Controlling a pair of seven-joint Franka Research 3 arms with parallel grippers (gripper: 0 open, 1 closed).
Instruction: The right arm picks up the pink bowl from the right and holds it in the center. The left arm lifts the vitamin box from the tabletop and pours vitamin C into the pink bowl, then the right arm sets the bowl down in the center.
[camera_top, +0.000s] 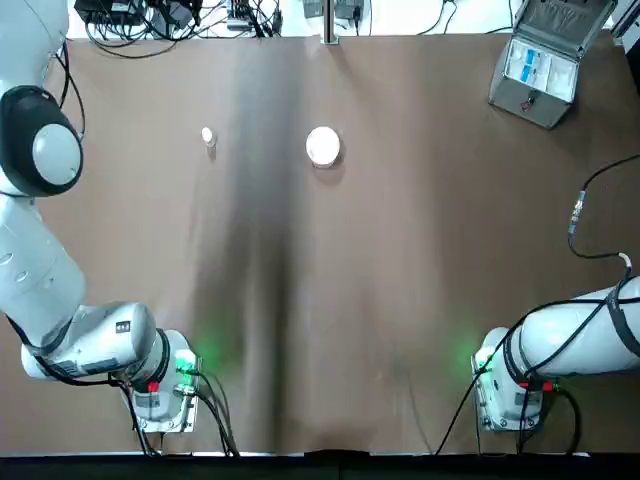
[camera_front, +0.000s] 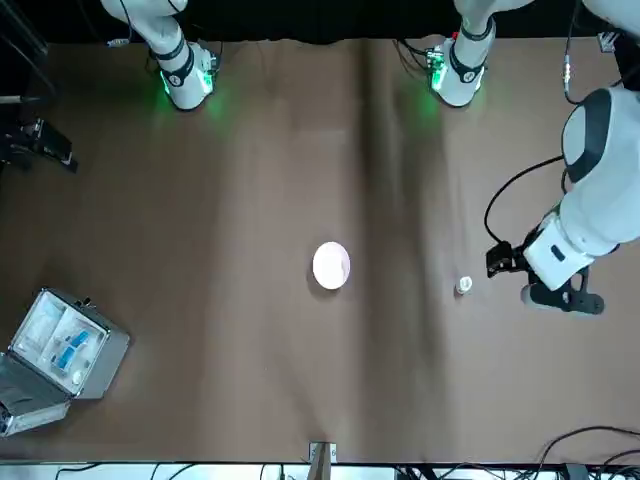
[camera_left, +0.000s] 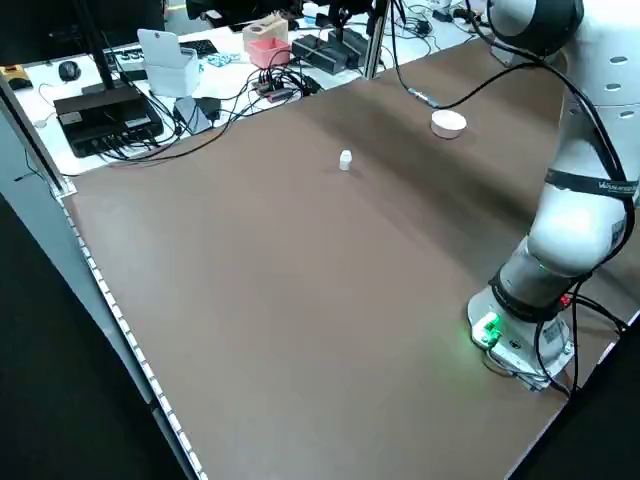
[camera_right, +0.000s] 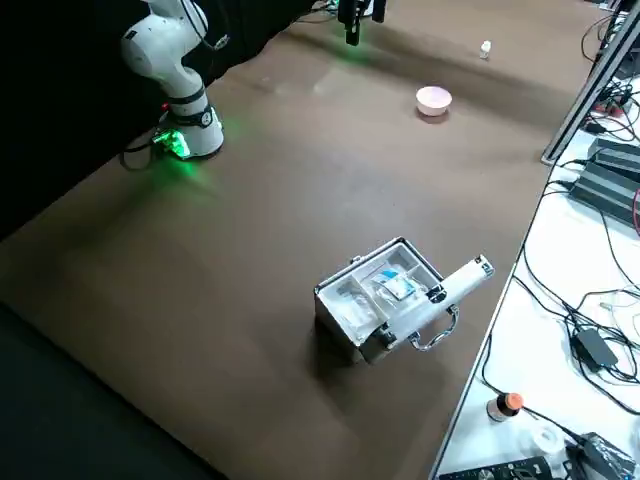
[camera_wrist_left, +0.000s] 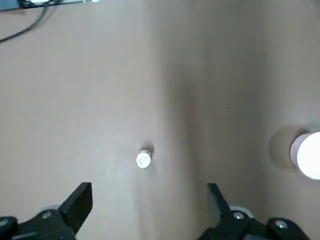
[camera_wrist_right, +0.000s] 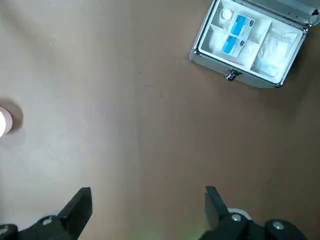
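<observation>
**Q:** State the layout, largest item first.

**A:** The wide matte brown surface (camera_top: 400, 300) fills the top view. The left arm's white jointed body (camera_top: 40, 250) occupies the left edge of that frame; the right arm's white jointed body (camera_top: 580, 340) sits at lower right. A grey hinged metal case with blue-white contents (camera_top: 540, 62) lies open at upper right. The small round pale-pink bowl (camera_top: 323, 146) rests upright at upper centre. The tiny white rounded vitamin box (camera_top: 208, 136) stands well left of it, apart from it.

**Q:** End effector status?

**A:** The left end effector (camera_wrist_left: 149, 205) hangs above the surface with its fingers spread wide, holding nothing; the vitamin box (camera_wrist_left: 143, 159) shows just beyond the gap. The right end effector (camera_wrist_right: 148, 207) is likewise spread wide and empty, with the case (camera_wrist_right: 252, 44) far off and the bowl (camera_wrist_right: 4, 121) at the frame's left edge.

**Q:** Handling and grasp points?

**A:** Both items appear light and rigid. The bowl has no handle or preferred direction; its opening faces up. A pinch across the rim wall is likely best, and a smooth rim could slip. The vitamin box stands on end, long axis vertical, pale top up. Grip its sides at mid-height; being so small, it would probably topple under an off-centre touch.
</observation>
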